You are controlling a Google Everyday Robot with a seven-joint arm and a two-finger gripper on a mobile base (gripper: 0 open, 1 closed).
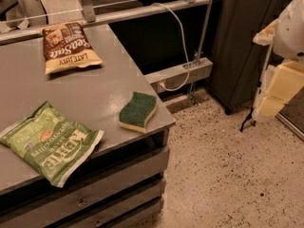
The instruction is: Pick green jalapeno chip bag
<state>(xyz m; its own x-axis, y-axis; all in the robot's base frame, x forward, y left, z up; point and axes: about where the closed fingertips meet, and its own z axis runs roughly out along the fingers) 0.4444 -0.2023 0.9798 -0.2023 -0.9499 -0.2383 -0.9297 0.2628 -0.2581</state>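
Note:
The green jalapeno chip bag (51, 143) lies flat on the grey table (95, 89), near its front left edge, with white "Kettle" lettering that reads upside down. My gripper (275, 94) shows as cream-coloured parts at the far right edge of the view, below the white arm (292, 27). It hangs over the floor, well to the right of the table and far from the bag. It holds nothing that I can see.
A brown-and-cream chip bag (66, 46) lies at the back of the table. A dark green wavy sponge (137, 110) sits near the table's right corner. A white cable (183, 42), a metal rail and a dark cabinet (237, 42) stand behind. A speckled floor (228, 175) lies to the right.

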